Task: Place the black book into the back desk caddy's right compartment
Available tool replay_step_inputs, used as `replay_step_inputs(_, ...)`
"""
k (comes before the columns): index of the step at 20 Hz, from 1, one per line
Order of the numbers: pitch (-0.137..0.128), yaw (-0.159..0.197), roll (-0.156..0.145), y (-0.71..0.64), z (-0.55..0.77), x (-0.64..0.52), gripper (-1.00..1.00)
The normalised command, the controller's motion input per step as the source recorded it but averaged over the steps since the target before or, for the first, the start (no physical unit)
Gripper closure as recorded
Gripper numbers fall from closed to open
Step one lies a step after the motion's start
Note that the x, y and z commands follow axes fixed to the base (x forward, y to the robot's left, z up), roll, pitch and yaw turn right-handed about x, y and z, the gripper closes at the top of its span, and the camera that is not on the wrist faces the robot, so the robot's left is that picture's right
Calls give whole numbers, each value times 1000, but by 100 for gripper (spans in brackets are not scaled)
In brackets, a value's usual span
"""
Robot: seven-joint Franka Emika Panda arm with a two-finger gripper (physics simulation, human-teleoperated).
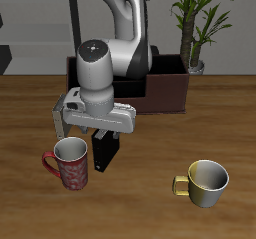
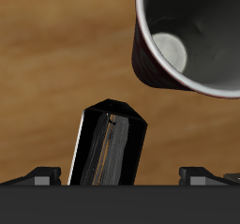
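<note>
The black book (image 1: pixel 104 153) stands upright on the table beside a red patterned mug (image 1: pixel 68 164). My gripper (image 1: pixel 104 134) is lowered over the book's top end. In the wrist view the book (image 2: pixel 108 148) rises between my two fingertips (image 2: pixel 37 176), with a gap on each side, so the gripper (image 2: pixel 120 177) is open around it. The back desk caddy (image 1: pixel 165 91), a dark maroon-brown box, stands at the table's back behind my arm. Its right compartment (image 1: pixel 172 83) is the end nearest the potted plant; the other sections are hidden by the arm.
A potted plant (image 1: pixel 196 28) stands by the caddy's end. A whitish-grey mug (image 1: pixel 205 181) with a yellow handle sits near the table's front edge. The red mug's rim (image 2: pixel 192 40) is close to the book in the wrist view.
</note>
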Motion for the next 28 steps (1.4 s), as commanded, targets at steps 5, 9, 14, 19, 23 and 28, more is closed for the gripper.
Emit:
replay_step_inputs(5, 9, -23, 21, 138, -131, 22, -100)
replay_step_inputs(9, 6, -47, 24, 45, -66, 0, 100)
replay_step_inputs(14, -3, -1, 0, -35, 23, 14, 100)
replay_step_inputs(19, -13, 5, -7, -35, 137, -71, 100)
replay_step_inputs(23, -43, 9, 17, 113, 433, -154, 100)
replay_step_inputs(28, -19, 3, -13, 68, 472, -166, 100)
